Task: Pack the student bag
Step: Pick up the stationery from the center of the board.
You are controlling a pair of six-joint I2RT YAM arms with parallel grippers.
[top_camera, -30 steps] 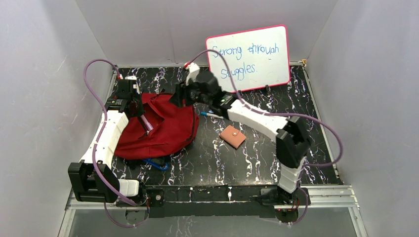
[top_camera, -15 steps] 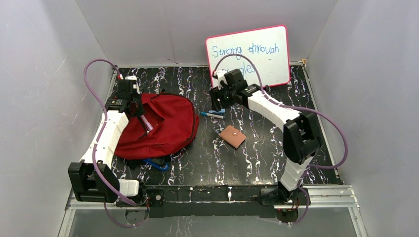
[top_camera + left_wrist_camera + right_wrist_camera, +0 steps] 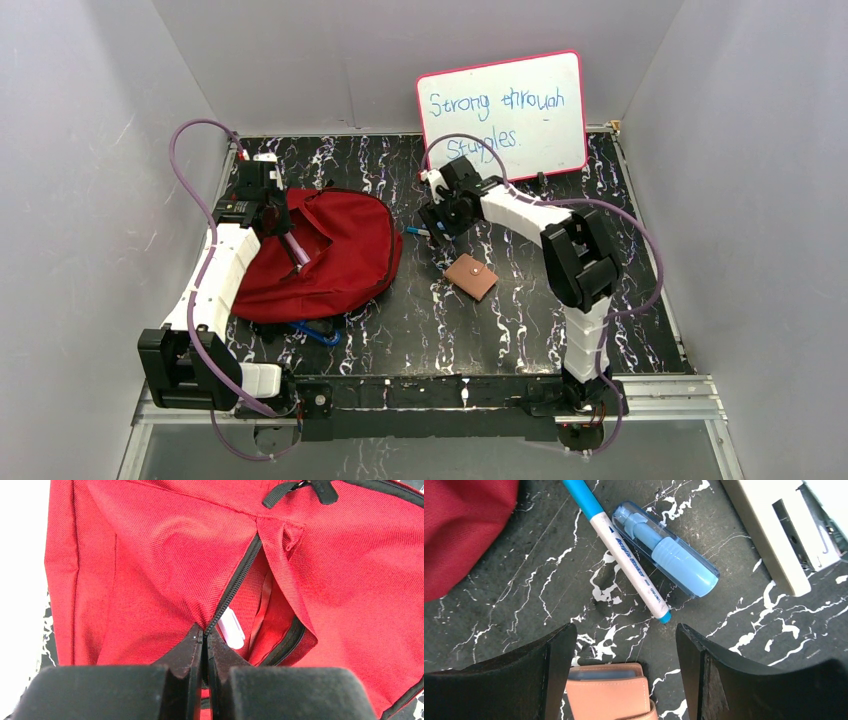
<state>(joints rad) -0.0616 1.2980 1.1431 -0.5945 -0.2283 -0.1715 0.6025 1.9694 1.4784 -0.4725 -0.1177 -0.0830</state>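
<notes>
Left gripper [image 3: 204,645]: clamped on student bag [image 3: 150,565] zipper edge. Right gripper [image 3: 624,650]: jaws spread, elbow raised, over pen [image 3: 624,565] and wallet [image 3: 606,692], bag nearby.

Light came evenly from overhead, and the pale walls [image 3: 90,200] around my arms looked flat and slightly grainy. Ahead of my left gripper [image 3: 204,632] the student bag [image 3: 150,555] showed sharp, saturated red, yet the strip at its left edge was blown out white. Just beyond my right gripper [image 3: 624,630] the marker [image 3: 624,560] lay crisp, its print readable, with only a faint soft shadow on the tabletop [image 3: 524,595].
</notes>
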